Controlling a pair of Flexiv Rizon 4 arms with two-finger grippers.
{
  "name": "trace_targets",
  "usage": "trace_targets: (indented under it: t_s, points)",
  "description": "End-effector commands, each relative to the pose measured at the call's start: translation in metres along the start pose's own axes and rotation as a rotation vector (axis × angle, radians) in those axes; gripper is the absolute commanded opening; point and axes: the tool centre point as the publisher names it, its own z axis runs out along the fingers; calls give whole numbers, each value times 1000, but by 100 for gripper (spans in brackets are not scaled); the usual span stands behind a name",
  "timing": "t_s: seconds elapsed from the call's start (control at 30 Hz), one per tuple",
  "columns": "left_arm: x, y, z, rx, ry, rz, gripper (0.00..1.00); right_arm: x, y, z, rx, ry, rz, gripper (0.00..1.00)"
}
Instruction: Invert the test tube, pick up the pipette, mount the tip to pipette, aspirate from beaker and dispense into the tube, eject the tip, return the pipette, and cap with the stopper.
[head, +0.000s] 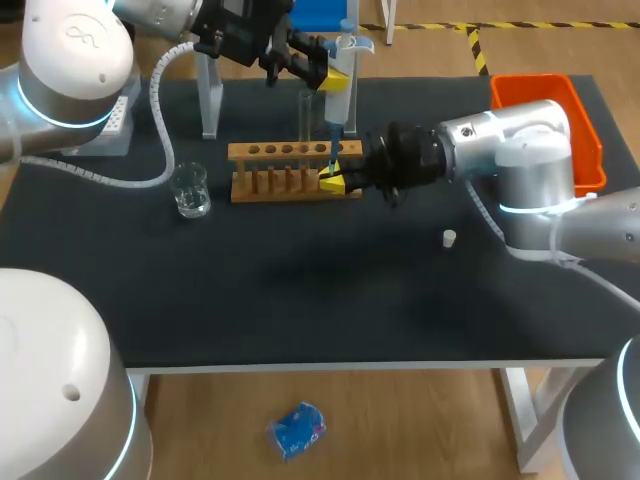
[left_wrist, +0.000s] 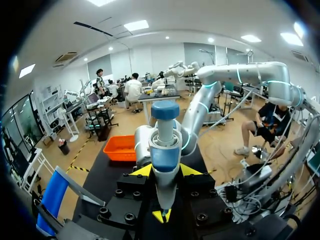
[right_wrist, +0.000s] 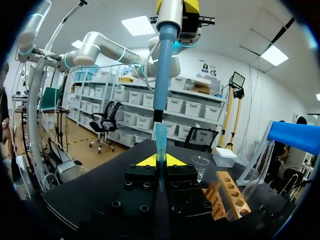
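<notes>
My left gripper (head: 325, 75) is shut on the white and blue pipette (head: 340, 85), holding it upright over the wooden rack (head: 285, 183). In the left wrist view the pipette body (left_wrist: 165, 155) sits between the yellow fingers. Its blue end (right_wrist: 160, 140) points down into a small light-blue pipette tip (right_wrist: 160, 172), which my right gripper (right_wrist: 160, 161) is shut on. That gripper (head: 333, 180) stands at the rack's right front end. A tall clear tube (head: 305, 115) stands in the rack. The glass beaker (head: 190, 190) is left of the rack. The white stopper (head: 450, 238) lies in front of my right arm.
An orange bin (head: 590, 130) sits at the table's back right corner. A white stand (head: 210, 100) and a tip box (head: 115, 120) are at the back left. The dark table (head: 300, 300) stretches toward the front edge.
</notes>
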Motion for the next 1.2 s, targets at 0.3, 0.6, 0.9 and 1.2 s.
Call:
trace_targets:
  t_s: [0.3,0.6,0.9,1.2]
  points:
    - [0,-1,-1,-4,1,-1,0,5,7,-3,-5,-5,0,0]
    - [0,-1,-1,-4,1,-1,0,10,9,-2,-9,5,12,0]
    - [0,-1,-1,-4,1,-1,0,16,11,1,-47,13,134,0]
    - [0,-1,-1,-4,1,-1,0,17,15,2,-51,2,223,0]
